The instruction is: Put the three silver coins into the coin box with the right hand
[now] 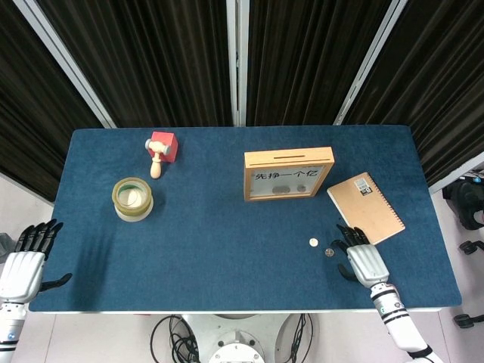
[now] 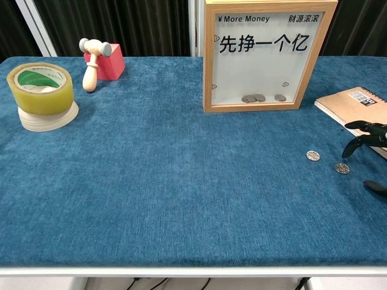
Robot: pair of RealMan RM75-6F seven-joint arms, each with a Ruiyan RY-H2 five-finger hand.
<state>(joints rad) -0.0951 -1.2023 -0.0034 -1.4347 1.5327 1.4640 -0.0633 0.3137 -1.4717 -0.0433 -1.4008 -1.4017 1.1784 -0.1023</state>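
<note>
The desk [image 1: 227, 227], covered in blue cloth, carries everything. Largest on it is the wooden-framed coin box [image 1: 287, 173], standing upright near the middle-back with its slot on the top edge; through its clear front in the chest view, some coins already lie at the bottom, seemingly three, though whether they belong to this task cannot be told. To its right lies a brown spiral notebook [image 1: 366, 205]. On the far left sit a roll of yellowish tape [image 1: 132, 198] and, behind it, a red block [image 1: 162, 144] with a small wooden mallet [image 1: 156, 165] leaning against it.

The right hand [image 1: 361, 256] hovers low over the desk just in front of the notebook, fingers apart and curled slightly forward, holding nothing. Its fingertips [image 2: 352, 145] are just beside the nearer coin [image 2: 342, 168], not visibly touching it. The second coin [image 2: 312, 156] lies a little further left, apart from the first. A third loose coin is not visible on the desk.

The left hand [image 1: 26, 261] rests off the desk's front-left corner, fingers spread, empty.

As a judgement: the work is at the reach-and-pinch step for the nearer coin; at least two coins remain to be picked up and dropped through the slot.
</note>
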